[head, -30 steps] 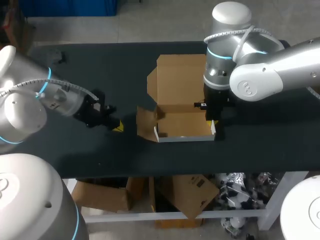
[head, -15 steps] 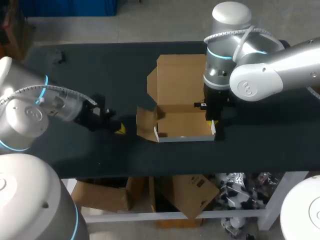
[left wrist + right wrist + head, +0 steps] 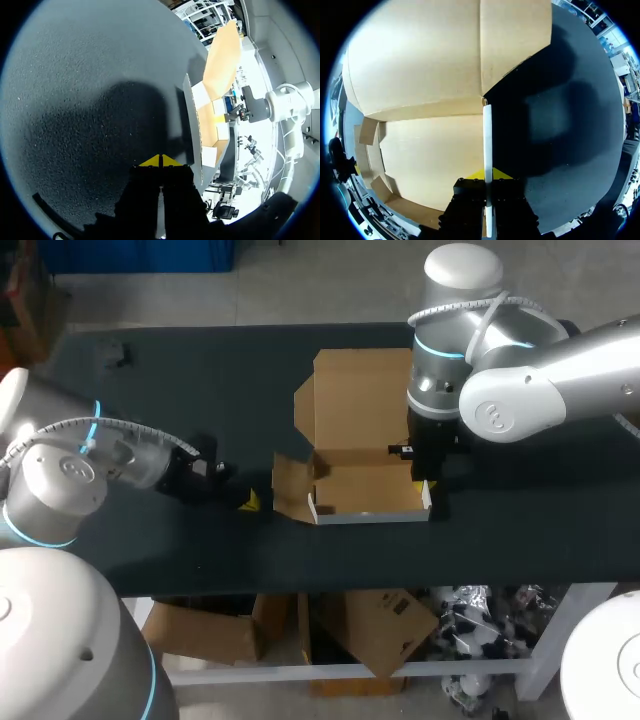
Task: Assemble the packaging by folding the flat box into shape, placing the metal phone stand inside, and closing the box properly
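Overhead, the cardboard box point(image 3: 362, 440) sits near the middle of the dark worktop point(image 3: 150, 380). Its tray is folded up and its lid stands open and raised on the far side. The right arm enters from the right and plants the right hand point(image 3: 425, 483) at the tray's right wall, though the head view shows little of the fingers. The right wrist view makes the grip plain. The two yellow tips sit on either side of the wall's white edge point(image 3: 488, 135) and pinch it, with brown tray floor on one side and bare worktop on the other. The left hand point(image 3: 246, 501) lies low over the worktop, just beside the tray's splayed left flap point(image 3: 288, 490) but apart from it. Only the left wrist view shows its yellow tips pressed together with nothing between them. In that view the box stands ahead and off to one side.
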You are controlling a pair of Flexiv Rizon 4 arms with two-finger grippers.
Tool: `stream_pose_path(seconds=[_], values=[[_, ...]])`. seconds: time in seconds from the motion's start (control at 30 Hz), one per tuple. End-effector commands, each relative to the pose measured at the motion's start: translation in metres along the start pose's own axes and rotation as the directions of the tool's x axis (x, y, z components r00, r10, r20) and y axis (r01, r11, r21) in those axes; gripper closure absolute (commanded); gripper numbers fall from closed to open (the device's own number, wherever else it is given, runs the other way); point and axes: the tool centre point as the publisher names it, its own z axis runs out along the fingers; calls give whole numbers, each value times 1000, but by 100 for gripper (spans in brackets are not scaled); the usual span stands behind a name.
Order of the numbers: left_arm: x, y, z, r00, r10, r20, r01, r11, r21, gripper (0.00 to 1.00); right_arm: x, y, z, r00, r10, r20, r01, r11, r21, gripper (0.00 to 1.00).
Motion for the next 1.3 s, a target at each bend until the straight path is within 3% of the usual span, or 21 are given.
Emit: stream_pose_path(seconds=[0.03,1.3], values=[[0,-2,7,1000,-1,-6,1,1000,-2,100,1,0,0,1000,0,3,0,1000,2,100],[21,-8,41,997,31,-70,-32,999,-23,100,1,0,0,1000,0,3,0,1000,2,100]])
